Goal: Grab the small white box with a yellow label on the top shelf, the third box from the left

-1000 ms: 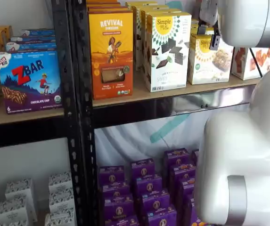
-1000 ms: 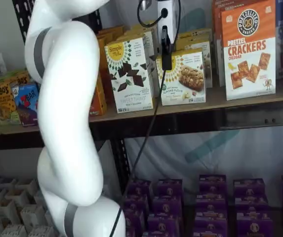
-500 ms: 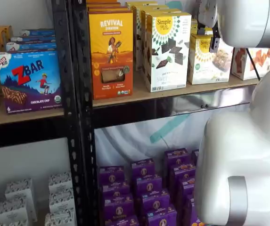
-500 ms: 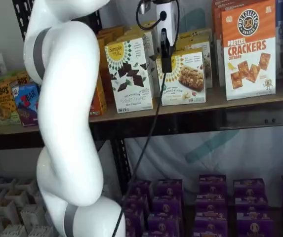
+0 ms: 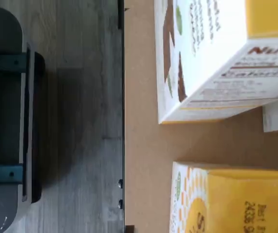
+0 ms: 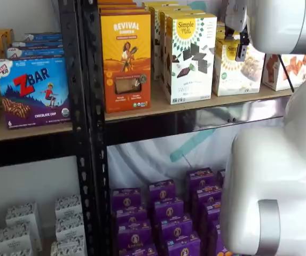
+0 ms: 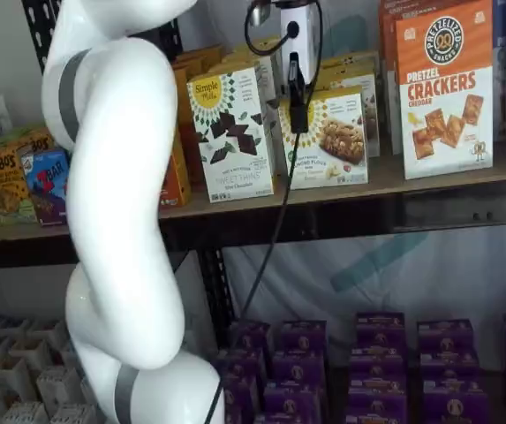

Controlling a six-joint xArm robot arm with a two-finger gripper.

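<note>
1. The claw hangs at the left front corner of the small white box; the claw is open
2. That box stands on the top shelf, between a taller white box and a cracker box

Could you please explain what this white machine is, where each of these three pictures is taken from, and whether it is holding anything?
The white machine is a robot arm that picks boxed goods. Two pictures come from fixed cameras facing the shelves; the third, turned sideways, looks down from a camera on the arm's wrist.

The top shelf carries cartons: an orange Revival box, a tall white Simple Mills box picturing dark squares, the small white box with a yellow label, and a Pretzel Crackers box. Purple boxes sit below.

The gripper hangs at the small white box's front corner. The gripper is open, not gripping.
</note>
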